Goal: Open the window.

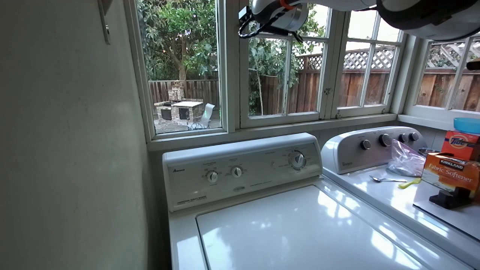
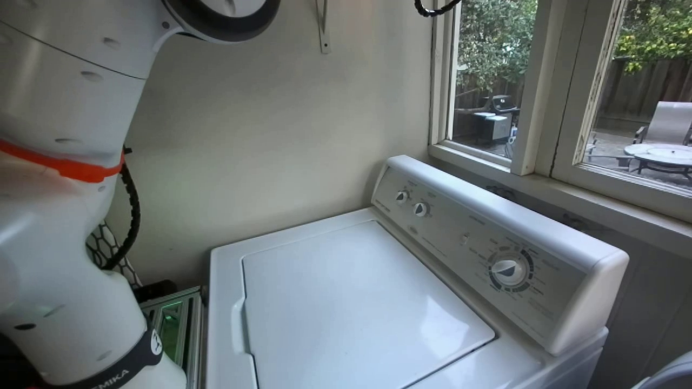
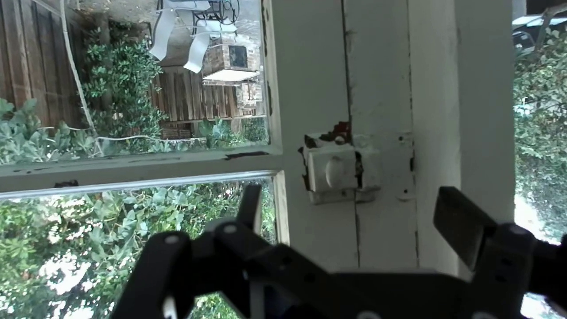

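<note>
The window (image 1: 288, 77) is a white-framed sash with thin bars, beside the plain pane in an exterior view. Part of its frame shows in an exterior view (image 2: 638, 189). In the wrist view, upside down, the window (image 3: 141, 173) fills the left side, its stile flush against the fixed frame. A white-painted latch (image 3: 334, 170) with chipped paint and a raised thumb piece sits across the seam. My gripper (image 3: 350, 192) is open and empty, fingers wide, with the latch in view between them but apart from it. My fingers cannot be made out in the exterior views.
A washer (image 1: 262, 225) stands below, its control panel (image 1: 243, 168) under the sill. A second machine (image 1: 375, 150) carries a plastic bag, spoon and boxes (image 1: 452, 170). A wall (image 1: 75, 150) stands left. The plain pane (image 1: 180, 67) and a narrower gridded sash (image 1: 369, 60) flank the window.
</note>
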